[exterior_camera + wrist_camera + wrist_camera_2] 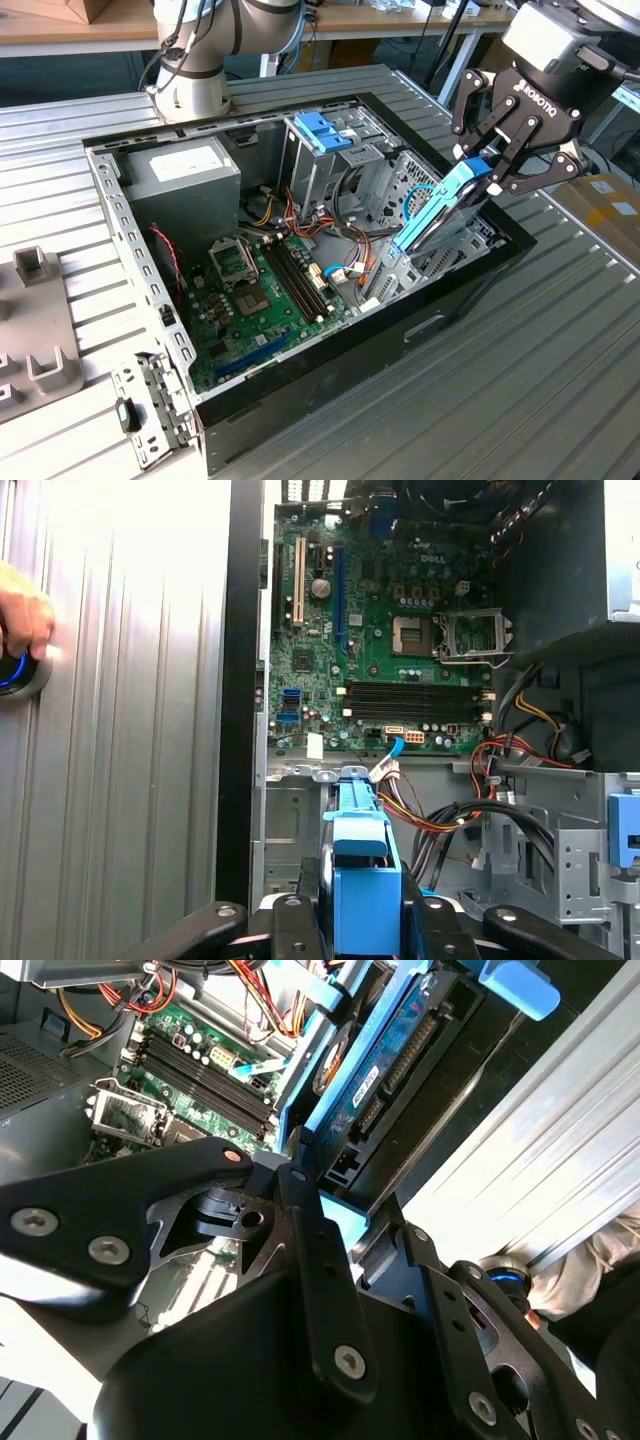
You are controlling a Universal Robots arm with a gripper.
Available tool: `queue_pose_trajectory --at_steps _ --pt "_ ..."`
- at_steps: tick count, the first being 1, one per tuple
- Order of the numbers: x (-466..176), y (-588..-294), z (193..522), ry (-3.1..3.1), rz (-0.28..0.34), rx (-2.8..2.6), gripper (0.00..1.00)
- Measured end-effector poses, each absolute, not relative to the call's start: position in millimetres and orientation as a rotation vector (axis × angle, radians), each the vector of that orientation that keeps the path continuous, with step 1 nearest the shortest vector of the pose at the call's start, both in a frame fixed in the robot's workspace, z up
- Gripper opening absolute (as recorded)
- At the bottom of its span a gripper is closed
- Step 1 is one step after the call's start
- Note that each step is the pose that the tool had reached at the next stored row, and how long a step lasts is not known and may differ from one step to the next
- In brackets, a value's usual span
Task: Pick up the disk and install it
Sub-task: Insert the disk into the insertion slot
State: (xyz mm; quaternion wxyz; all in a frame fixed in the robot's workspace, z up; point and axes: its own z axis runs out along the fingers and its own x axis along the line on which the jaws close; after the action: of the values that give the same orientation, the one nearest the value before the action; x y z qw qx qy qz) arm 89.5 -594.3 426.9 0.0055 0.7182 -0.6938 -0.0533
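Observation:
The disk (438, 212), a dark drive in a light-blue carrier frame, hangs tilted over the drive bay on the side of the open computer case (300, 385) at the exterior view's right. Its lower end dips in among the grey bay metal. My gripper (490, 172) is shut on the disk's upper blue end. In the second wrist view the disk's (385, 1065) blue circuit side and connector edge face the camera past my black fingers (305, 1220). In the first wrist view the blue carrier (360, 880) stands edge-on between the fingers, above the bay.
The case holds a green motherboard (265, 295), a grey power-supply box (185, 175), a blue latch piece (322, 132) and red and orange cables (440, 815). The arm's base (195, 75) stands behind the case. A hand (22, 615) rests on a blue-lit knob on the ribbed table.

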Motion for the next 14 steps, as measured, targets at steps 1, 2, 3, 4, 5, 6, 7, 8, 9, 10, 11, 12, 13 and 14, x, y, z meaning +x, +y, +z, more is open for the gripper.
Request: queue_pose_trajectory --at_steps 1,2,3,4,5,6,7,8,9,10,11,12,13,14 --pt "89.5 -594.5 426.6 -2.172 -0.167 2.248 0.37" --pt "89.5 -594.6 426.3 -2.172 -0.167 2.248 0.37" --pt "89.6 -594.6 426.2 -2.172 -0.167 2.248 0.37" --pt "89.5 -594.7 425.9 -2.172 -0.167 2.248 0.37" --pt "89.5 -594.7 425.8 -2.172 -0.167 2.248 0.37" --pt "89.5 -594.7 425.6 -2.172 -0.167 2.248 0.37" --pt "89.5 -594.7 425.5 -2.172 -0.167 2.248 0.37" --pt "89.5 -594.7 425.3 -2.172 -0.167 2.248 0.37" --pt "89.5 -594.7 425.3 -2.172 -0.167 2.248 0.37" --pt "89.5 -594.7 425.3 -2.172 -0.167 2.248 0.37" --pt "89.5 -594.7 425.3 -2.172 -0.167 2.248 0.37" --pt "89.5 -594.7 425.3 -2.172 -0.167 2.248 0.37" --pt "89.5 -594.7 425.3 -2.172 -0.167 2.248 0.37" --pt "89.5 -594.7 425.3 -2.172 -0.167 2.248 0.37"
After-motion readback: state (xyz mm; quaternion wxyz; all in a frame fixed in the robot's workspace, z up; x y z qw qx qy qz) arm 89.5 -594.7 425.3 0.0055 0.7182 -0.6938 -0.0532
